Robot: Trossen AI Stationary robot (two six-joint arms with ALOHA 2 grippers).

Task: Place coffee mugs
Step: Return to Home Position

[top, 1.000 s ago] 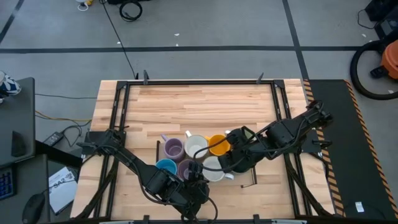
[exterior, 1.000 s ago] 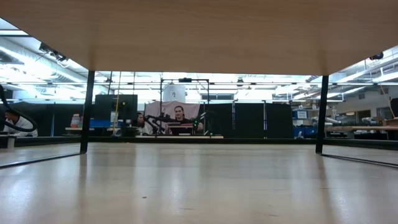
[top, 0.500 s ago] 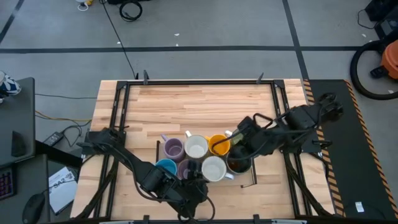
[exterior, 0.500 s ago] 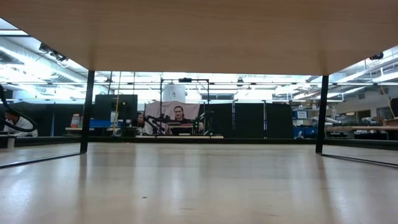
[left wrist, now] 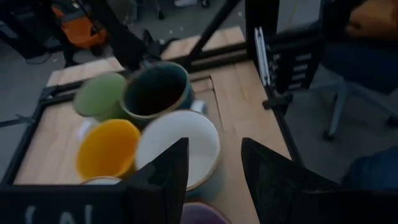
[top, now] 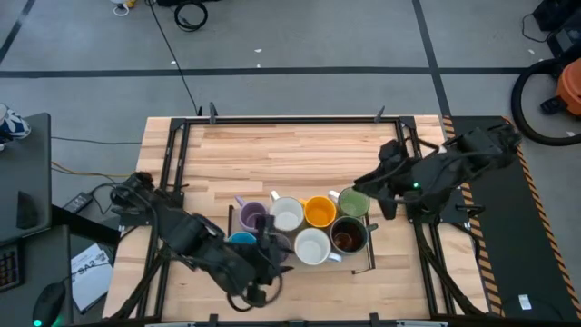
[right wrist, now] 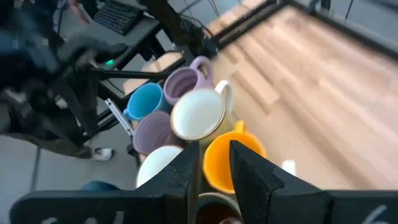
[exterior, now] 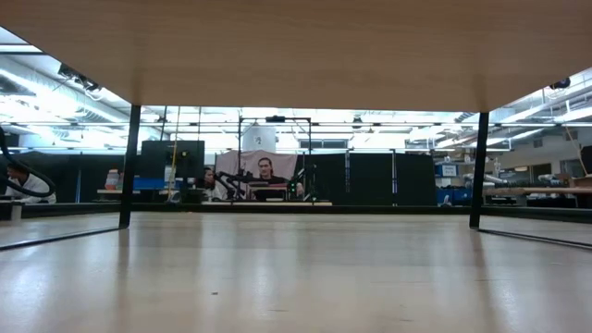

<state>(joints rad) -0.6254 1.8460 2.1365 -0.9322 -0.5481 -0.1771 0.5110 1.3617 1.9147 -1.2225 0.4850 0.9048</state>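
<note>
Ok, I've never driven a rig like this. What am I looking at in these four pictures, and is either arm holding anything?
This is a table robot with two dark arms, each ending in a two-finger tool. The overhead picture shows the whole wooden table, left arm on its left, right arm on its right. Bunched together near the arms' side stand a green mug, orange mug, dark brown mug, white mug, second white mug, purple mug, second purple mug and light blue mug. The two close-ups come from wrist cameras looking past each arm's own fingers: the left tool and right tool hang close by the bunch, open, holding nothing. The table-height picture looks into the room beyond, with a person far off; no mugs or arms show there.
</note>
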